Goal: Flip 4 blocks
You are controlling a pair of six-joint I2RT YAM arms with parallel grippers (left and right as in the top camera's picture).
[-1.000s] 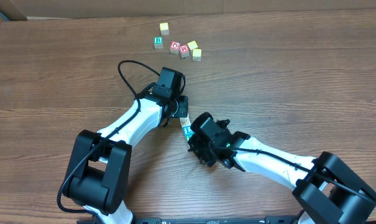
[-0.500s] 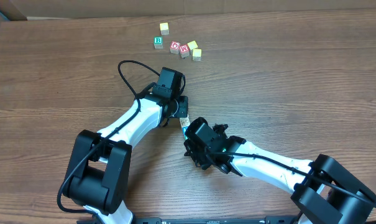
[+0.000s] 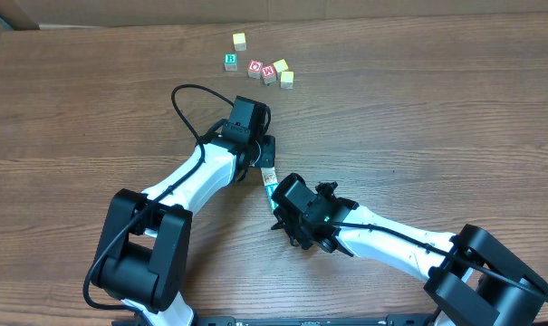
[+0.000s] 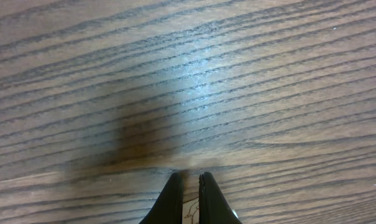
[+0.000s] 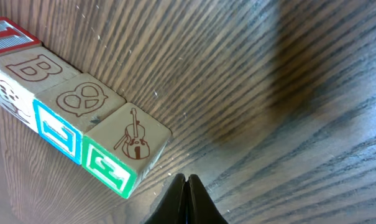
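With right gripper point(image 5: 186, 184) and left gripper point(image 4: 188, 183) both pinched together — press the right tips low against the pale wooden violin-topped cube point(image 5: 130, 149) just ahead-left, tipping it gently.

Table and backdrop
We see a brown wood-grain table point(image 3: 455, 118); beyond the table's far edge, a strip of tan cardboard point(image 3: 346, 7).

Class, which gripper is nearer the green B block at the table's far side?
Left. The left gripper is mid-table, toward the robot from the green B block; the right gripper is even farther back.
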